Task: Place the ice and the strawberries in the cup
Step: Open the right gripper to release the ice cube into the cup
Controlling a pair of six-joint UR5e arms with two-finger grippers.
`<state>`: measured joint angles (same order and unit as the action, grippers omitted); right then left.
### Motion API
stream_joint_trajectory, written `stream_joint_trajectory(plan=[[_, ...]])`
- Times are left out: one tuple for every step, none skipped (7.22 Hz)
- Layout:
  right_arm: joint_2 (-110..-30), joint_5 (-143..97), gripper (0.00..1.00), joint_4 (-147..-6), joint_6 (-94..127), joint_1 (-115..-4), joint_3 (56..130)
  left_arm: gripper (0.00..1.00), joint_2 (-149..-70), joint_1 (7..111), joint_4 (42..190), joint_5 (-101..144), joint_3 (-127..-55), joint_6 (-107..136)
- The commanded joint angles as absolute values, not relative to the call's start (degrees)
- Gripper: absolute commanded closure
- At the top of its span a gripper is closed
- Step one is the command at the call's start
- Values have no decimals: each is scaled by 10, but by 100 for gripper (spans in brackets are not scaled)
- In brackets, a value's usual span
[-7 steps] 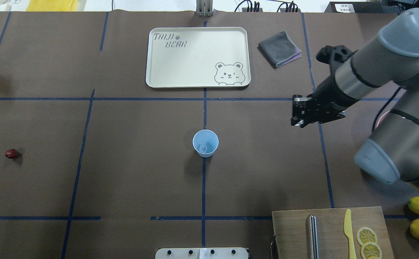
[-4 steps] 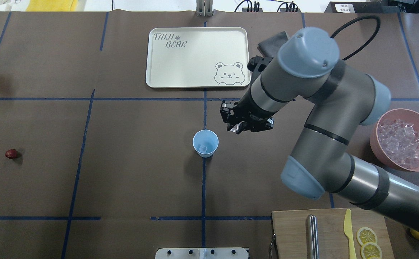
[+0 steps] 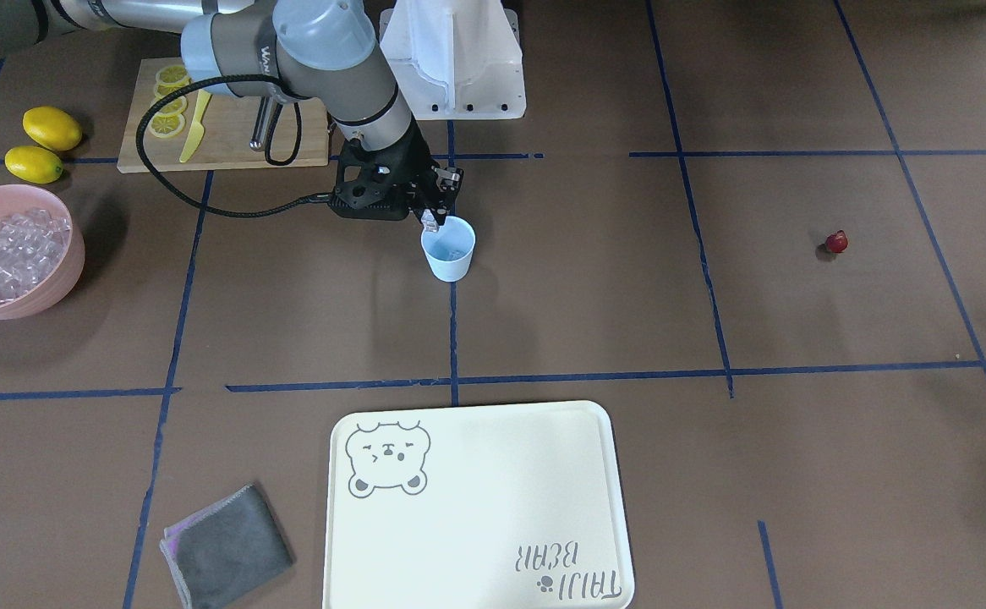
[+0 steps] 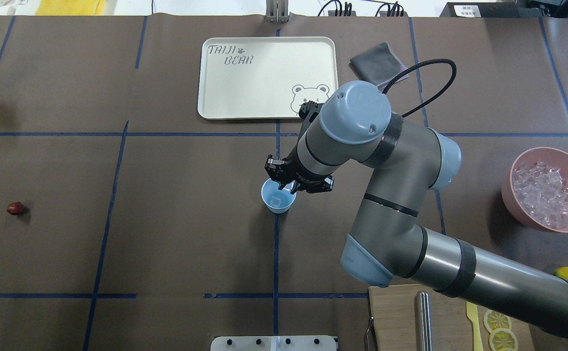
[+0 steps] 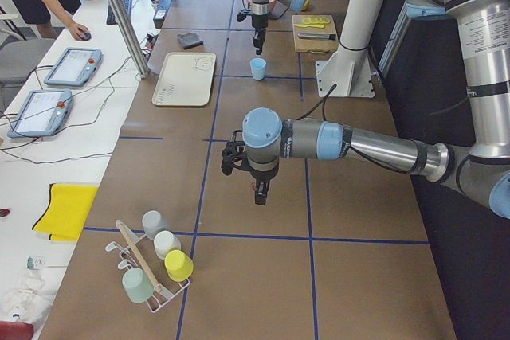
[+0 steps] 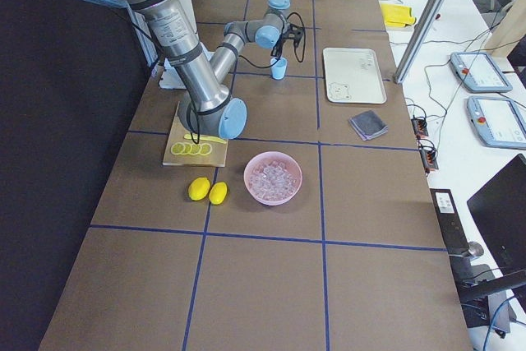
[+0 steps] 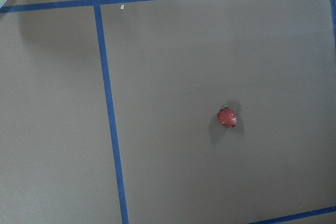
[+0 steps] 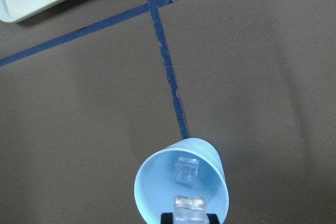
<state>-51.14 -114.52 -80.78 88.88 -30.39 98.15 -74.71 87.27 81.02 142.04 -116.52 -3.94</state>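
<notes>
– Two pieces of ice belong to the cup (image 4: 278, 196) at this moment, do I see it correctly?
– Yes. One ice cube (image 8: 186, 170) lies inside the cup, on its bottom. The other cube (image 8: 190, 207) hangs just above the cup's opening, close over the rim
– What holds that second one?
– The right gripper (image 3: 430, 218). It points down over the cup and its jaws are closed on the cube, which shows clear and glassy between the fingertips
– And the strawberry (image 4: 15, 208)?
– It lies on the brown table (image 4: 191, 234), well apart from the cup, on the side of the robot's left arm. It is small and red, with its shadow beside it
– Where is the left gripper (image 5: 260, 193)?
– Also far from the cup, on the strawberry's side, hanging above the table with the fingers downward. Its wrist camera looks straight down on the berry. Only the side view shows this gripper, and its jaws are wide open
– What else stands around the cup?
– A pink bowl (image 3: 45, 288) full of ice is well apart from the cup, on the side of the robot's right arm, and two lemons (image 3: 52, 127) lie near that bowl. A pale tray (image 4: 264, 73) with a bear drawing lies beyond the cup, away from the robot. A folded grey cloth (image 4: 376, 66) lies beyond the cup too, just beside the tray, on the bowl's side of it
</notes>
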Motion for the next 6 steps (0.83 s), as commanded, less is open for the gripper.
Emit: stream_joint_trajectory(plan=[[-505, -1143, 37, -795, 923, -298, 962, 0, -747, 873, 809, 1420, -1170, -39], [-501, -1143, 23, -795, 928, -298, 960, 0, -746, 873, 809, 1420, -1172, -39], [-499, -1143, 11, -795, 930, -298, 960, 0, -747, 873, 809, 1420, -1172, -39], [-500, -1143, 11, -795, 930, -298, 960, 0, -746, 873, 809, 1420, -1172, -39], [-500, -1143, 11, -795, 931, -298, 960, 0, -746, 873, 809, 1420, -1172, -39], [-501, -1144, 12, -796, 930, -298, 960, 0, -746, 873, 809, 1420, -1172, -39]])
